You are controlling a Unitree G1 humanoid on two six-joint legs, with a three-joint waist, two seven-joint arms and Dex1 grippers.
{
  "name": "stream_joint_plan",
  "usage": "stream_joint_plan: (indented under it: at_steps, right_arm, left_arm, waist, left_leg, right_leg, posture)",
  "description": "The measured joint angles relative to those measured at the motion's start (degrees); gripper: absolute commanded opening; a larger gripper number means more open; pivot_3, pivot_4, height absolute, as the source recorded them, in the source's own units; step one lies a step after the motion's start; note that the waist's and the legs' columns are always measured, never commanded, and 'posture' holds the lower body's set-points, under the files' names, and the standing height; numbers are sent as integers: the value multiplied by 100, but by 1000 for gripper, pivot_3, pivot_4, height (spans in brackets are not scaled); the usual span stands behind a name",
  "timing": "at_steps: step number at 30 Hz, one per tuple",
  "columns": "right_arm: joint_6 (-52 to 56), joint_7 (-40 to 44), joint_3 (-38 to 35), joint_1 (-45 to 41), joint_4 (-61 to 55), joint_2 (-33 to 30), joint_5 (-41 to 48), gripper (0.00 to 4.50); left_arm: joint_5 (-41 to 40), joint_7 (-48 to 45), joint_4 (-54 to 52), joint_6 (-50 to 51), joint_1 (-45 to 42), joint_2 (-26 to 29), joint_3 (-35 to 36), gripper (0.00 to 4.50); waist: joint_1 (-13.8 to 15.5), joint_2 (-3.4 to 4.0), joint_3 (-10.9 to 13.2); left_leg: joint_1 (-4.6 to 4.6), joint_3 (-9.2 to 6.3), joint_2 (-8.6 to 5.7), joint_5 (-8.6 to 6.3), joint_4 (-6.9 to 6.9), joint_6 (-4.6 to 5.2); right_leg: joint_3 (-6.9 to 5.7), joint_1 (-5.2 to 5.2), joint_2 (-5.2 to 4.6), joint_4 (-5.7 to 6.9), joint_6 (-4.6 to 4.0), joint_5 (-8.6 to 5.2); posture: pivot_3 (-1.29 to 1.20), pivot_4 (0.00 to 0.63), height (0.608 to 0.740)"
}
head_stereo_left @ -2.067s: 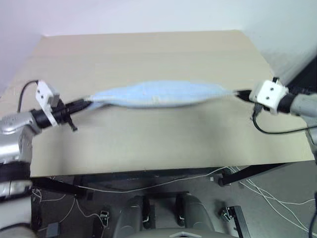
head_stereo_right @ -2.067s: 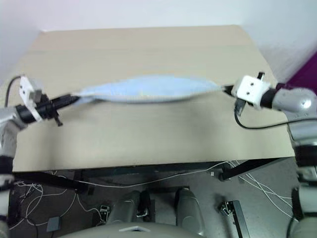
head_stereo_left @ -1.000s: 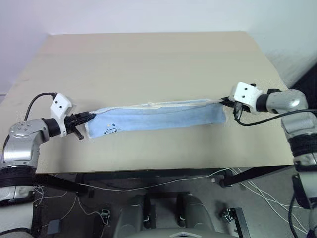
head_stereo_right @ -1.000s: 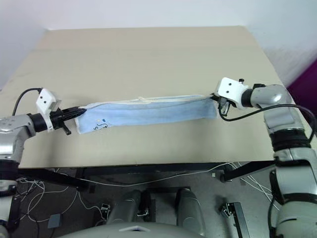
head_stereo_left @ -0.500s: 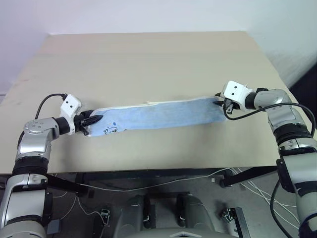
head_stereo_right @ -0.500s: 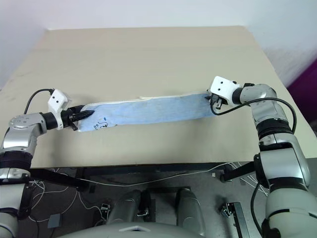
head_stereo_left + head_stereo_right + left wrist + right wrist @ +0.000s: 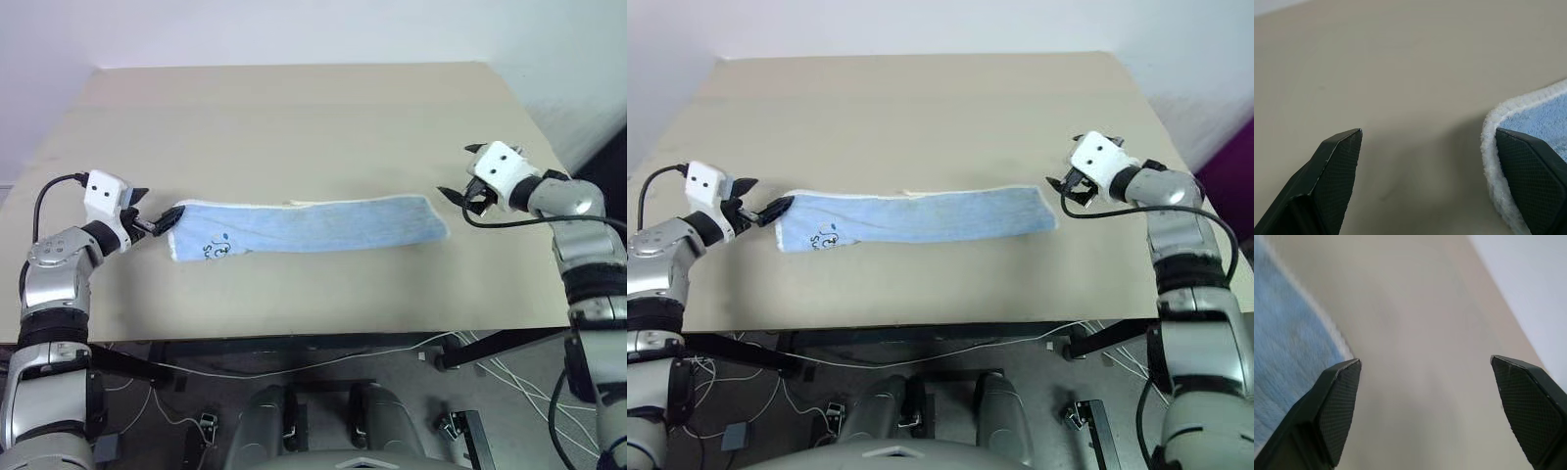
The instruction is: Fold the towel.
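The towel (image 7: 313,225), light blue with white edging, lies on the beige table (image 7: 294,117) as a long narrow strip running left to right. A small dark printed mark (image 7: 217,249) sits near its left end. My left gripper (image 7: 152,208) is open just off that end, and the towel's corner (image 7: 1537,117) lies by one of its fingers in the left wrist view. My right gripper (image 7: 458,171) is open just past the towel's right end (image 7: 1288,347), with nothing between its fingers.
The table's front edge (image 7: 294,338) runs close below the towel, with floor, cables (image 7: 509,377) and a table leg beyond it. The right table edge (image 7: 534,122) lies near my right arm. Bare tabletop stretches behind the towel.
Both grippers have opened and let go of the towel's ends, drawing slightly outward. The towel has settled flat on the table.
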Motion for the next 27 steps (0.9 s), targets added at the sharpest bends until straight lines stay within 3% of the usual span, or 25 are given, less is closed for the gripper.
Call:
stream_joint_plan:
  at_steps: [4,9,19,27]
  right_arm:
    - [1818,-369,-470,1371,-1986,488,676,4465]
    - [3662,-756,-1129,2226,-3561,908,1684,4465]
    - [6125,-1574,-2468,2366,-4726,1737,3821,4465]
    - [7843,-3614,-3763,1851,-4569,3391,5357,4465]
  left_arm:
    - [-158,88,-553,98,439,-73,89,4480]
    - [-339,-223,-1268,338,990,-77,73,4480]
    - [-480,-121,-1125,398,832,-115,144,4480]
    - [-988,-650,-2008,444,859,-225,222,4480]
  waist:
    - [14,-1,-1]
    - [24,0,-2]
    - [23,-4,-4]
    - [-3,-1,-8]
  left_leg:
    - [1,-5,0,-2,2,0]
    - [1,-11,0,-5,1,0]
    - [1,-16,1,-22,-2,25]
    - [0,-14,1,-31,-13,9]
  right_leg:
    - [0,0,-4,5,0,0]
    - [2,-2,-8,6,-3,0]
    - [3,-4,-13,2,-5,1]
    - [7,-11,-16,0,-10,2]
  posture:
    - [0,150,740]
    - [0,150,740]
    - [0,150,740]
    - [0,150,740]
